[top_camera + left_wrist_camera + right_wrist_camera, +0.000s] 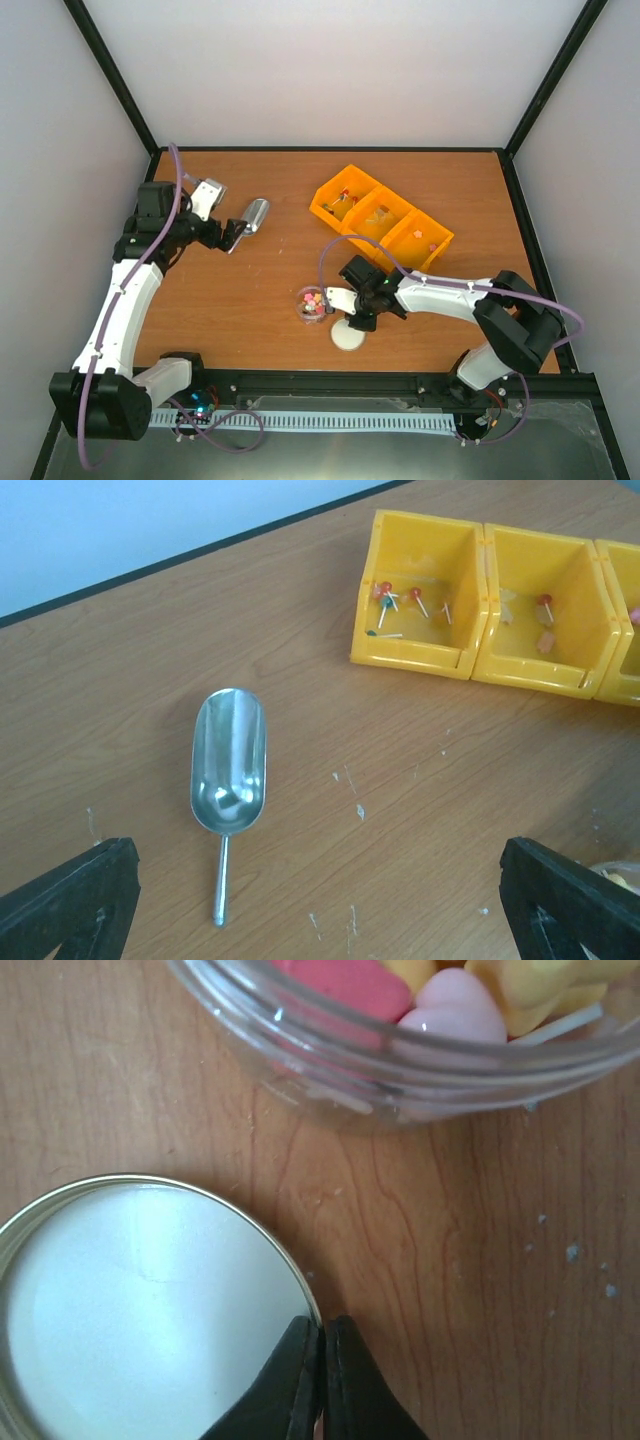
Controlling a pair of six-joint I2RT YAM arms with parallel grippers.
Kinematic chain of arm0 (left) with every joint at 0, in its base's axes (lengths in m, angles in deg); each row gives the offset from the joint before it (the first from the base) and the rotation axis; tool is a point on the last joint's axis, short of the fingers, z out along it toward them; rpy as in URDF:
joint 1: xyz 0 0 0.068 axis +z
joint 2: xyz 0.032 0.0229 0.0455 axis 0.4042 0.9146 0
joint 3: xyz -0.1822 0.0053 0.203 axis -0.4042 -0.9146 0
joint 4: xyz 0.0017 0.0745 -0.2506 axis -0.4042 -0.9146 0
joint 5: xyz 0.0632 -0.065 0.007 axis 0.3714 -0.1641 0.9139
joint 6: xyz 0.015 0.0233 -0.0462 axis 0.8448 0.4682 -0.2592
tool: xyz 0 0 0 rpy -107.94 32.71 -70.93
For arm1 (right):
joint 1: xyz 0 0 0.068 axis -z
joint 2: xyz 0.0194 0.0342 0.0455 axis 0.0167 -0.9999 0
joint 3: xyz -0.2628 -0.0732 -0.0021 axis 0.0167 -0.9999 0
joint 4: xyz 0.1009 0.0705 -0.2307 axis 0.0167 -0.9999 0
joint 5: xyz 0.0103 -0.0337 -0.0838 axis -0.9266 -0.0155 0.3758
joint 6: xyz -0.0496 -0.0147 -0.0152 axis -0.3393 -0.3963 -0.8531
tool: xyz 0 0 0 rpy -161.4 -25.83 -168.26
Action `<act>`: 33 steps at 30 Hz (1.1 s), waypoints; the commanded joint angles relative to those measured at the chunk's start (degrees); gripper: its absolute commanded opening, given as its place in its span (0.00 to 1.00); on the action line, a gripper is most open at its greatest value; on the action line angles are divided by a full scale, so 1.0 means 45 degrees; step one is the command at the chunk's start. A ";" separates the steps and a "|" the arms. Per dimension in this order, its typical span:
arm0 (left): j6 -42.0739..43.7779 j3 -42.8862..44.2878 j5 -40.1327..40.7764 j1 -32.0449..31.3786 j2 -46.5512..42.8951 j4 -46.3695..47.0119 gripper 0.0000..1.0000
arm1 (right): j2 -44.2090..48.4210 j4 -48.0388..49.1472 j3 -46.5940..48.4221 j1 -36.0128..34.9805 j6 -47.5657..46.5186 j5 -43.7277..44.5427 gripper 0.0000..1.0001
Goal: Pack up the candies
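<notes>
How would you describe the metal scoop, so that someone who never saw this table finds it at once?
Take the wooden table and look at its left half, just left of the yellow bins. The metal scoop lies there, just ahead of the left arm's fingers. It alone is shiny silver, with a long hollow bowl and a thin handle; the lid is flat and round.

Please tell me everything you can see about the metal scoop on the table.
The metal scoop is shiny and silver-coloured, with a long rounded bowl and a thin straight handle. It is empty and lies on the wooden table, hollow side up, left of the yellow bins. Its handle points toward the open left gripper, whose fingers do not touch it.
</notes>
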 commanded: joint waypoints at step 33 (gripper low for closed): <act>0.8966 0.5018 0.3141 -0.8485 0.2689 -0.7132 1.00 | 0.0944 -0.2662 0.3406 0.4821 0.0876 -1.1205 0.03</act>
